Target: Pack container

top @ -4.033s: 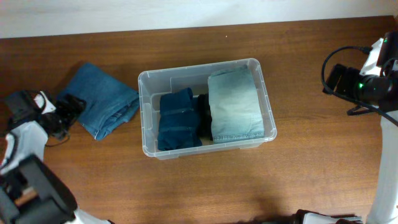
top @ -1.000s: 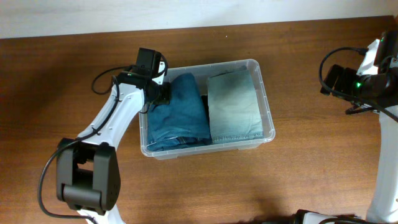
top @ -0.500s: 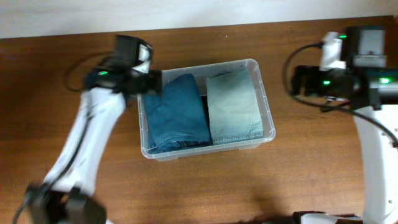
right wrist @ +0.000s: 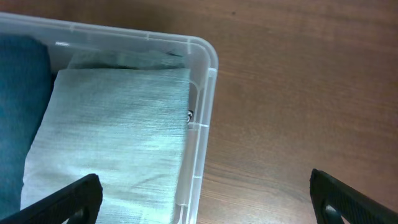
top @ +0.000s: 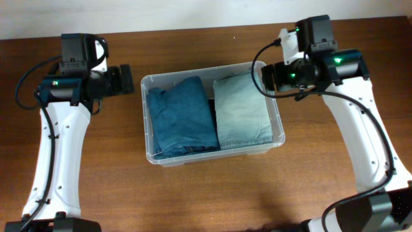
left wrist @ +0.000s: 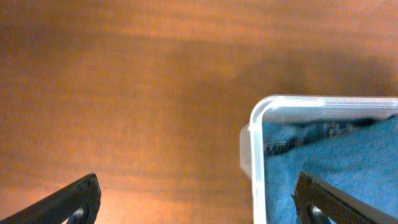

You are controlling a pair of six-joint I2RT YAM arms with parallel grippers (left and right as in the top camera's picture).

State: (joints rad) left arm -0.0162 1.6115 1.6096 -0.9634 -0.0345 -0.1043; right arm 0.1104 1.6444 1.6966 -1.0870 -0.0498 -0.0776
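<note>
The clear container [top: 212, 67] stands mid-table. It holds folded dark blue jeans [top: 182, 116] on the left and folded light blue-green jeans [top: 241, 109] on the right. My left gripper [top: 127, 80] is open and empty, above the container's far left corner. In the left wrist view the gripper [left wrist: 199, 208] straddles the container's left wall [left wrist: 258, 124], with the dark jeans [left wrist: 336, 149] inside. My right gripper [top: 266, 76] is open and empty, above the far right corner. In the right wrist view the gripper [right wrist: 202, 205] straddles the right wall [right wrist: 205, 81] beside the light jeans [right wrist: 112, 137].
The brown wooden table [top: 206, 193] spreads around the container. A pale wall edge [top: 193, 13] runs along the back. Both arms reach in from the sides, and the right arm's cable [top: 257, 61] loops near the container's far right corner.
The left arm drew back from inside the container to its left corner. The right arm swung in from the far right to the container's right corner. The dark jeans stay in the container.
</note>
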